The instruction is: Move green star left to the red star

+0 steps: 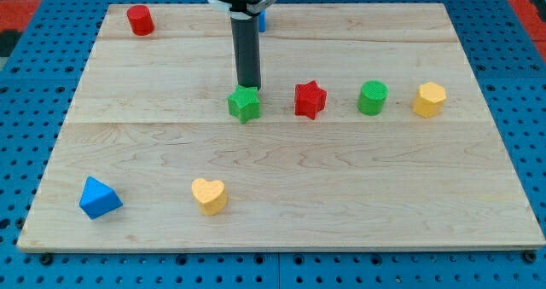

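The green star (244,104) lies near the middle of the wooden board (281,204). The red star (310,100) lies to its right with a gap of about one block width between them. My tip (248,86) stands right at the top edge of the green star, touching or nearly touching it.
A green cylinder (372,97) and a yellow hexagon block (429,99) lie right of the red star in the same row. A red cylinder (140,20) is at the top left. A blue block (263,20) peeks out behind the rod. A blue triangle (99,198) and a yellow heart (209,195) lie at the bottom left.
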Controlling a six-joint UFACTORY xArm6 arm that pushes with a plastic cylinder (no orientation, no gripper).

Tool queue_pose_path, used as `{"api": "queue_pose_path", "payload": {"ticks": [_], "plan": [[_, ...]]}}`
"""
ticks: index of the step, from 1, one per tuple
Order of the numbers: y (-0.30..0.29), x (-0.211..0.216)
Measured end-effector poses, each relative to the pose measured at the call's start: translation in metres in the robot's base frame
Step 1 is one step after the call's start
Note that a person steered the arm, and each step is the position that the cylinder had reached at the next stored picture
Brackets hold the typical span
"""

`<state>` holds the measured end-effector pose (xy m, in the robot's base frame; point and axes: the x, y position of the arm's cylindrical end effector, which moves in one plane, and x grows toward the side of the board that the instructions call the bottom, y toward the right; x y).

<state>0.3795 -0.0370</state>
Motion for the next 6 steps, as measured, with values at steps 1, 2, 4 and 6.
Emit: {"api": "queue_pose_path", "payload": {"ticks": [1,2,4,6], "plan": [[-0.017,0.002],[-0.046,0.010],[-0.092,0.047],[-0.042,0.056]]}}
